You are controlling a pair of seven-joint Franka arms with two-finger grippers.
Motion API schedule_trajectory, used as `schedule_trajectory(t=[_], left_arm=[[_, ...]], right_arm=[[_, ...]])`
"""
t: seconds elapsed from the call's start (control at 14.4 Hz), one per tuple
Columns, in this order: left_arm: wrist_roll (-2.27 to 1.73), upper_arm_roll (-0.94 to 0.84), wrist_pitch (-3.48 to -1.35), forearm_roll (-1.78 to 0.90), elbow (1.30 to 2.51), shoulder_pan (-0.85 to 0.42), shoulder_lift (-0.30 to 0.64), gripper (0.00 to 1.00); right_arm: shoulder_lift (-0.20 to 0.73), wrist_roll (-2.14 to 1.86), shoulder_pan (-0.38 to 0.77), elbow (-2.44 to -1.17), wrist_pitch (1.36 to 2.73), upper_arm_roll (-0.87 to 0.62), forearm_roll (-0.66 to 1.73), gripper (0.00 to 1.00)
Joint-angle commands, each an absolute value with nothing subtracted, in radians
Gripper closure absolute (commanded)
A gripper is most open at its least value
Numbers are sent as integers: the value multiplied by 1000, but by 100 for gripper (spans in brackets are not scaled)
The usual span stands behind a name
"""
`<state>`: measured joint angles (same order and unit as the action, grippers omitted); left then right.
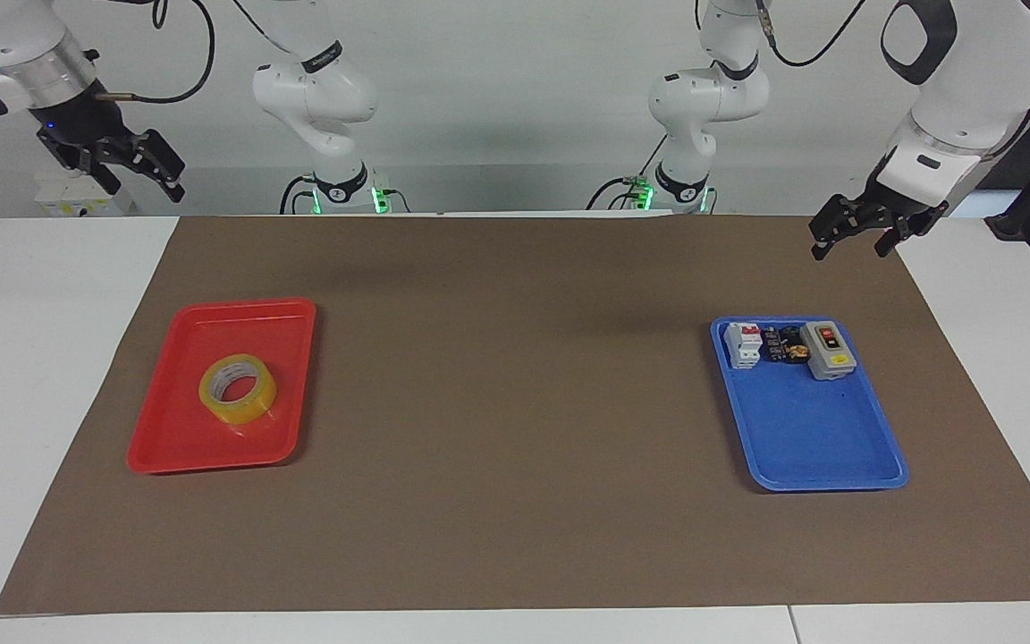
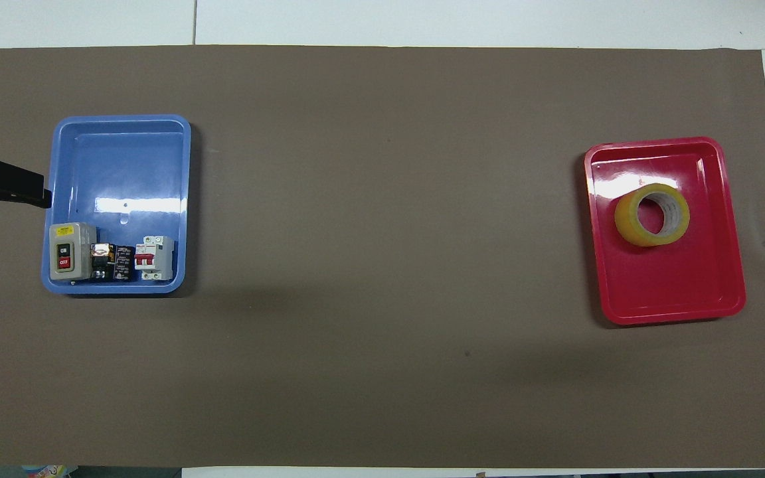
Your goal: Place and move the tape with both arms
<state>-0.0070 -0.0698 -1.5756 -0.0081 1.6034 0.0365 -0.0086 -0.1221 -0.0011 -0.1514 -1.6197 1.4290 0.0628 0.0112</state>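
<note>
The tape [image 1: 238, 390] [image 2: 652, 214], a yellowish ring with a pale core, lies flat in a red tray [image 1: 211, 461] [image 2: 671, 317] toward the right arm's end of the table. My right gripper [image 1: 147, 190] hangs open and empty, high over the white table edge off the mat, well clear of the red tray; the overhead view does not show it. My left gripper [image 1: 849, 250] [image 2: 24, 189] is open and empty over the mat's edge at the left arm's end, beside the blue tray [image 1: 814, 438] [image 2: 120, 159].
In the blue tray, at its end nearer to the robots, sit a grey switch box [image 1: 826, 350] [image 2: 69, 249], a small dark part [image 2: 113, 262] and a white breaker [image 1: 743, 344] [image 2: 153, 257]. A brown mat [image 1: 515, 402] covers the table between the trays.
</note>
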Motion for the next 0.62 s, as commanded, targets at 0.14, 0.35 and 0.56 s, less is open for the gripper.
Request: schedule_trajectory(t=[0.14,0.35,0.56], left_arm=[[5,-72,-1580,12,1623,43,-28,0],[5,-72,-1580,12,1623,43,-28,0],[5,-72,-1580,12,1621,43,-28,0]], right_arm=[[-110,12,-146,-1609,1483,41,-40,0],[-110,11,-146,-1621,1477,28,-38,0],[-109,9,-146,-1618,1468,-14,-40,0]])
